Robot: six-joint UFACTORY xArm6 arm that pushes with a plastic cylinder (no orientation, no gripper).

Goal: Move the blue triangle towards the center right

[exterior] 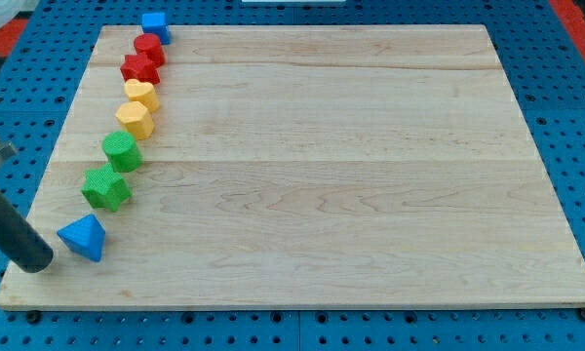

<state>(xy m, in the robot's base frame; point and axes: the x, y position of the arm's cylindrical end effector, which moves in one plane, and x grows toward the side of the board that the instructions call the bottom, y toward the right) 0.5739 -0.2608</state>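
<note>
Sitting near the bottom left corner of the wooden counter [370, 175] is the blue triangle [84, 237]. It is far from the middle of the view's right side, with a lot of bare wood between.

My tip [39, 261] is down on the counter just to the left of the blue triangle. It looks very close to the block, but I cannot tell if it is touching. The dark rod leans up and away toward the view's left edge. My tool is just this one rod, so it has no parts to spread or press together, and it is not pinching anything.

Seven more blocks make a line that runs up the left side of the counter, leaning a bit to the right as it goes. Just above the blue triangle is a green star [105, 187]. Next comes a green block [121, 151] that looks roundish. These two green ones are touching or almost touching.

Above them is a yellow block [135, 119] and then a yellow heart [140, 95], snug together. Higher up is a red star [139, 68], and then a red block [148, 48] right behind it. I cannot make out the shape of that red one well.

At the very top of the line is a blue cube [155, 24]. It sits at the top edge of the counter, and it is well apart from the blue triangle.
</note>
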